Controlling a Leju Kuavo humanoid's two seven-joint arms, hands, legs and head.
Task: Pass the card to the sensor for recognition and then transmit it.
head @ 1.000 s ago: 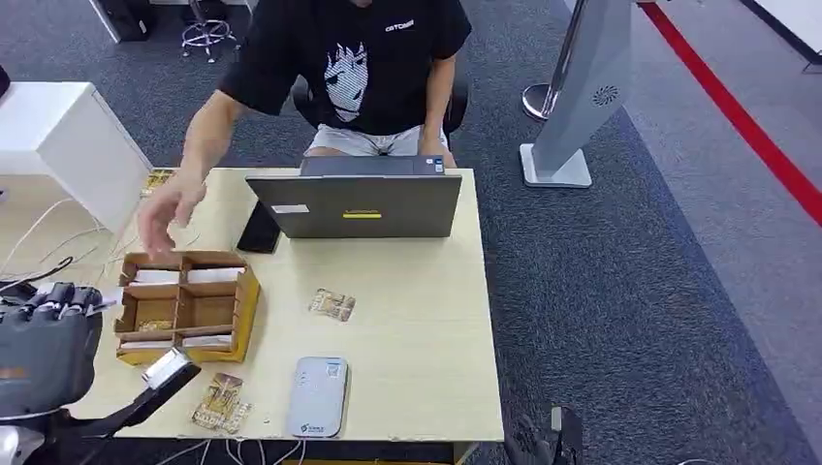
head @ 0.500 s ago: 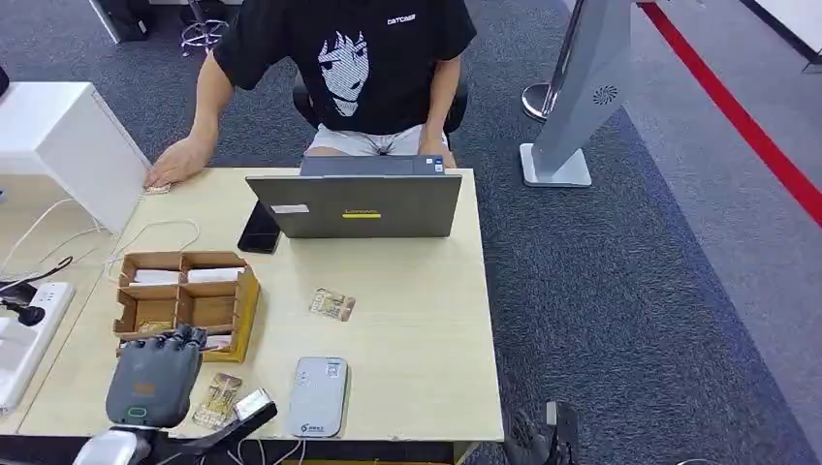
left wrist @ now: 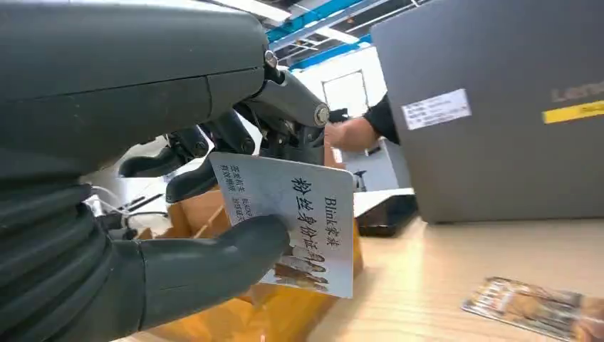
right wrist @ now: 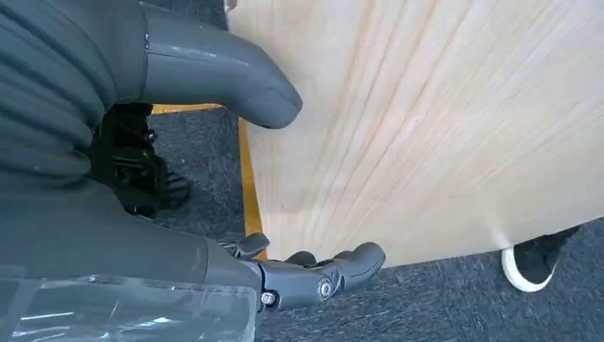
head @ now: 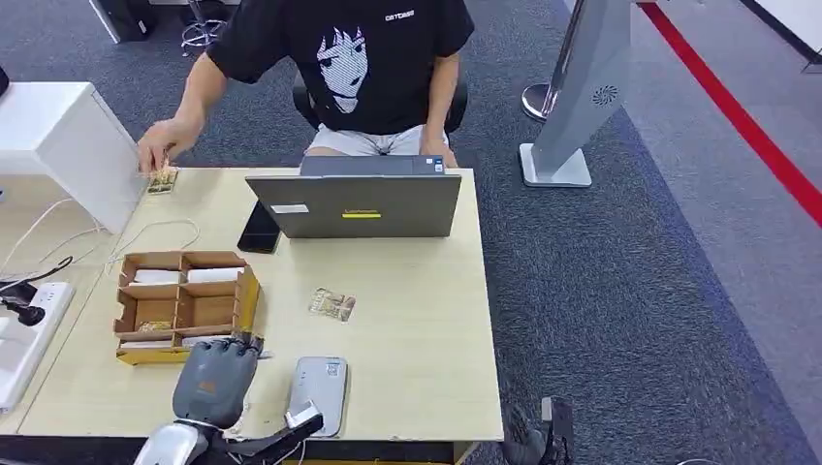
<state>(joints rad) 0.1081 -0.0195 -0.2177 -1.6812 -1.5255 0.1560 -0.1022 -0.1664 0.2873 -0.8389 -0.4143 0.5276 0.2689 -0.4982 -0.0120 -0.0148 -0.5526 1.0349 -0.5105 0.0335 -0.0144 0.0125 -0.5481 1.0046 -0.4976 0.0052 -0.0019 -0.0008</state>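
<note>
My left hand (head: 215, 380) sits at the near edge of the tabletop (head: 417, 329), thumb and fingers pinching a card (left wrist: 292, 221) — white face, dark printed text, clear in the left wrist view. Just beside it on the right lies the pale card sensor (head: 318, 394), flat on the wood. My right hand (right wrist: 214, 185) hangs below the tabletop's edge, fingers apart, holding nothing. Past the left hand stands the cardboard box (head: 184, 305) with its compartments; a loose card (head: 332, 304) lies mid-table. Farther back — the grey laptop (head: 356, 204), a black phone (head: 259, 229), and a person (head: 359, 68) whose hand (head: 160, 145) holds another card at the far corner.
</note>
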